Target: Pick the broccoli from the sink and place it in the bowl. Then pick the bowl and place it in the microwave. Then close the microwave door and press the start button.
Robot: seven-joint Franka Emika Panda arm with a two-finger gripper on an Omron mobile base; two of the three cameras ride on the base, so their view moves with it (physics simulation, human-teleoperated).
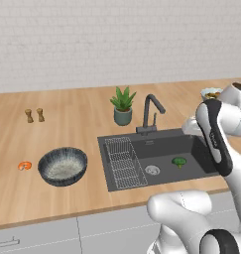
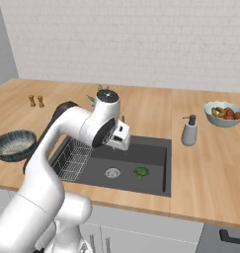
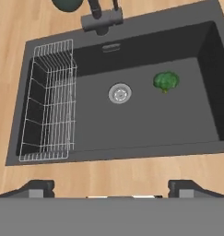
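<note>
Broccoli [image 3: 166, 81] lies loose on the sink [image 3: 132, 120] floor, right of the drain [image 3: 120, 93].
Likely light, bumpy and a little springy; best pinched across the crown. The gripper [image 3: 111, 189] hangs above, fingers spread wide, holding nothing.

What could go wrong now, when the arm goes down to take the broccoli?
1. The broccoli is small and lies loose on the sink floor near the right wall; the open gripper, high above, may push it aside or scrape that wall.
2. The faucet stands close behind the basin, so the arm might hit it on the way down.
3. The bowl is far left, beyond the rack; the broccoli could drop during the carry.
</note>
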